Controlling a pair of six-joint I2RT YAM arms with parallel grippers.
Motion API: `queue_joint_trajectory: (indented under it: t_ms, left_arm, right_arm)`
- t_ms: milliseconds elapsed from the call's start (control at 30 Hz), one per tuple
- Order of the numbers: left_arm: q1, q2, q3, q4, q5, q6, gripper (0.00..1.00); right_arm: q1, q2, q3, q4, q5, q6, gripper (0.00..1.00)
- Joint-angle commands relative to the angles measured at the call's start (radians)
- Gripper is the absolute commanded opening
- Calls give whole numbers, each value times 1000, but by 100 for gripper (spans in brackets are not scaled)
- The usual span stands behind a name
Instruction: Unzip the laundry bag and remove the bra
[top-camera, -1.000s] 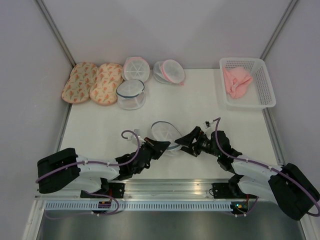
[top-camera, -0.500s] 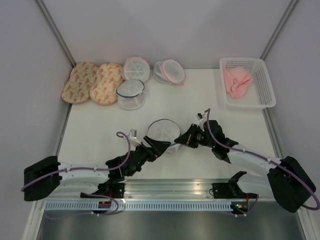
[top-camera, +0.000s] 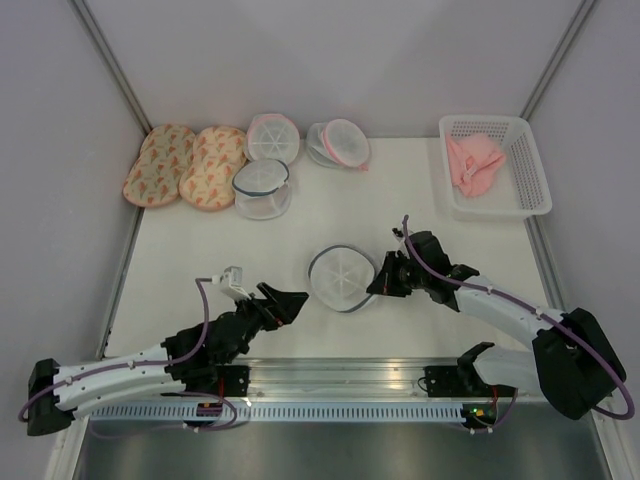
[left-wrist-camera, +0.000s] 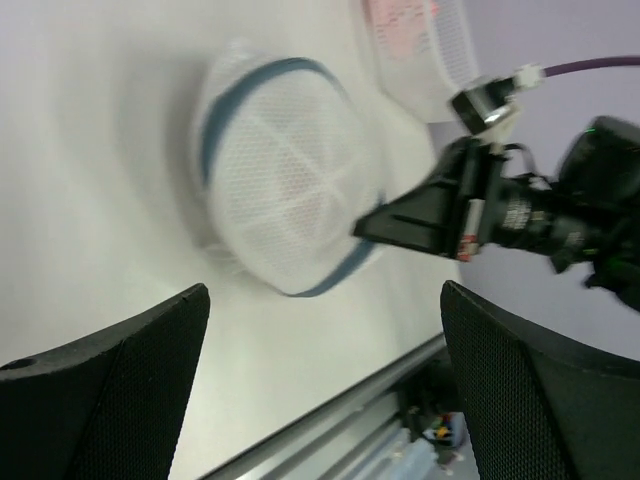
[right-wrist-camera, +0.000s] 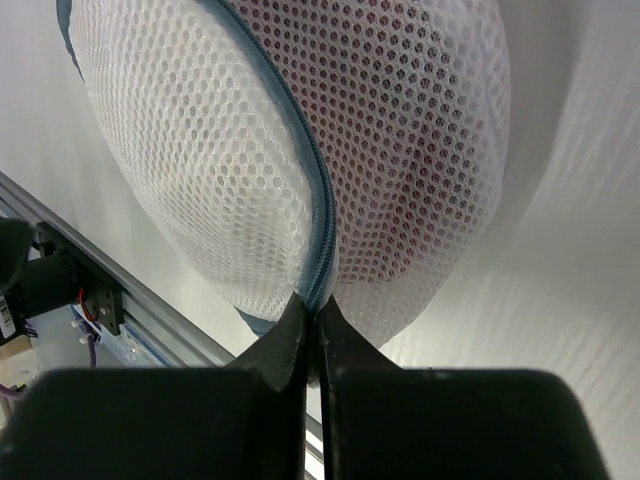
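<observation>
The laundry bag (top-camera: 342, 278), a round white mesh dome with a blue-grey rim, lies on the table between the arms. My right gripper (top-camera: 377, 284) is at its right edge, shut on the blue zipper seam (right-wrist-camera: 322, 215); the tips (right-wrist-camera: 312, 310) pinch the seam where the two mesh halves meet. Through the mesh, the bra (right-wrist-camera: 425, 130) shows as a dark red shade inside the bag (right-wrist-camera: 200, 150). My left gripper (top-camera: 293, 301) stands open to the bag's left, apart from it. In the left wrist view the bag (left-wrist-camera: 285, 190) lies beyond its wide-spread fingers (left-wrist-camera: 110, 390).
At the back left are two peach patterned pads (top-camera: 185, 165), another blue-rimmed mesh bag (top-camera: 262, 187) and two pink-rimmed ones (top-camera: 272, 137) (top-camera: 340, 143). A white basket (top-camera: 531, 165) at the back right holds a pink cloth (top-camera: 473, 163). A metal rail (top-camera: 330, 375) runs along the near edge.
My left gripper let go of the bag, opened wide and drew back to the left. My right gripper shut on the zipper seam, and the bag shifted slightly to the right and now lies flat.
</observation>
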Motion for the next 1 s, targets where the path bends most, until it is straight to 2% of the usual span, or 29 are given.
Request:
queue_joint_trajectory:
  t_ms: [0,67,100,167,333,400,500,600,667,867,967]
  left_arm:
    - [4,29,-53,-141,-78,50,100]
    - [10,76,-88,-64,-74,83,100]
    - [11,106,-102,29,-66,100,100]
    - [21,221,-102,118,-52,143,100]
    - [37,434,-107,553,37,295,100]
    - [57,514,-102,667,70,347,100]
    - [120,609,-96,839,188,358,100]
    - [211,730,-85,979,384,323,100]
    - [266,784,-87,1104,464,296,100]
    - [341,991,-24,1229,667,240,98]
    - [355,1083,27,1271,742,219,93]
  right_arm:
    - [-25,12,51,-63,-31,-77,0]
    - [-42,13,59,-90,-31,-89,1]
    - [-48,13,65,-100,-32,-95,0]
    - [-61,9,66,-113,-34,-106,0]
    - [-74,0,72,-126,-46,-117,0]
    - [-77,-5,69,-127,-57,-120,0]
    - [-85,-16,62,-123,-80,-122,0]
    - [-94,-26,60,-120,-100,-123,1]
    - [-99,-33,60,-121,-109,-128,0]
    - [-108,-40,43,-92,-153,-126,0]
    - [-110,-37,36,-63,-189,-114,0]
